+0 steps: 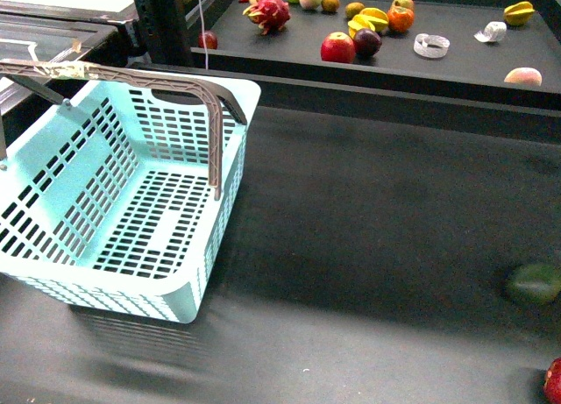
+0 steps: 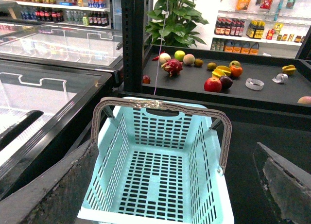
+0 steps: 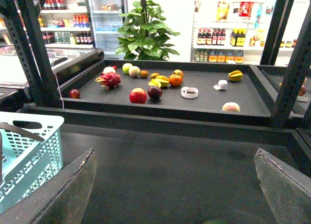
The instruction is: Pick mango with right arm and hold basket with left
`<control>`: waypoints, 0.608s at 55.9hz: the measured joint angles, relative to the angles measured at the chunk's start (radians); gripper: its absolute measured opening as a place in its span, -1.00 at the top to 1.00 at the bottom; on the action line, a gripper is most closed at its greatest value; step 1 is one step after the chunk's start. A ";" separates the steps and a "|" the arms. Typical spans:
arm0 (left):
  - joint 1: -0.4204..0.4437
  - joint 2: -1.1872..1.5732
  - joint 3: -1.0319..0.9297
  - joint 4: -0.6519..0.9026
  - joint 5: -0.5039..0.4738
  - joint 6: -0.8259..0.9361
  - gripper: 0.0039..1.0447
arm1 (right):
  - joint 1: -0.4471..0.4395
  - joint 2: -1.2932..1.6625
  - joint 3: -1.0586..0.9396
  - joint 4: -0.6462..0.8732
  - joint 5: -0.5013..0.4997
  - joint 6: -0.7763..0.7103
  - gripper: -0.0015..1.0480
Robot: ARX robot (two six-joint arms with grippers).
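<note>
The turquoise basket (image 1: 230,141) stands at the left on the dark table, empty, handles up, one taped. In the left wrist view my left gripper (image 2: 171,185) is open and empty above the basket (image 2: 201,156), one finger (image 2: 58,185) on each side of it. A smooth-looking dark green oval fruit, apparently the mango (image 1: 375,15), lies at the table's right, in front of the raised back shelf; it also shows in the right wrist view (image 3: 163,79). My right gripper (image 3: 175,190) is open and empty over bare table, well short of the shelf. Neither gripper shows in the front view.
The shelf (image 1: 456,67) holds a dragon fruit (image 1: 268,13), a red apple (image 1: 337,47), a ridged yellow fruit (image 1: 519,12) and other fruit. A dark green fruit (image 1: 533,283) and a red fruit (image 1: 554,382) lie at the table's right. A black post (image 1: 162,23) stands behind the basket.
</note>
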 joint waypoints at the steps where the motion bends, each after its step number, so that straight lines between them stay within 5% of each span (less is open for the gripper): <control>1: 0.000 0.000 0.000 0.000 0.000 0.000 -0.85 | 0.000 0.000 0.000 0.000 0.000 0.000 -0.84; 34: 0.000 0.000 0.000 0.000 0.000 0.000 -0.85 | 0.000 0.000 0.000 0.000 0.000 0.000 -0.84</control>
